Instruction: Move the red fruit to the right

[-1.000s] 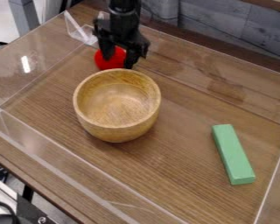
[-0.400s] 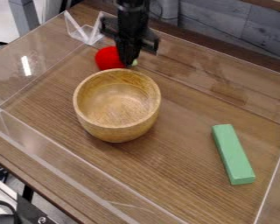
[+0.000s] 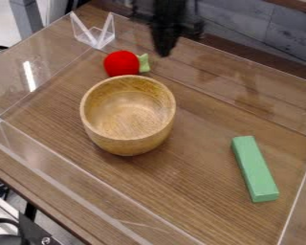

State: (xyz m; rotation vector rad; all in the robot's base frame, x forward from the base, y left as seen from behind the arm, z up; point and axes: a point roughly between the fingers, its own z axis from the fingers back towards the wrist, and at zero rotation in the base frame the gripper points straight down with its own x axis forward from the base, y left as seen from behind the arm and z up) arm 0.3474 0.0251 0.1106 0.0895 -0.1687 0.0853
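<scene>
Lifted up and toward the desk's right since the earlier frame, my gripper (image 3: pixel 164 46) hangs clamped shut on nothing, while the red fruit (image 3: pixel 120 63) sits unheld near the far-left corner behind the wooden bowl (image 3: pixel 127 115), so I judge the pickup missed and needs regrasping.

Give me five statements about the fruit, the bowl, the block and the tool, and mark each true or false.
1. The red fruit lies on the table behind the wooden bowl. True.
2. The tool holds the red fruit. False: it is shut on nothing, raised to the fruit's right.
3. The green block lies inside the bowl. False: it lies on the table, to the bowl's right.
4. The bowl is empty. True.
5. The fruit touches the green block. False: they lie far apart.
</scene>
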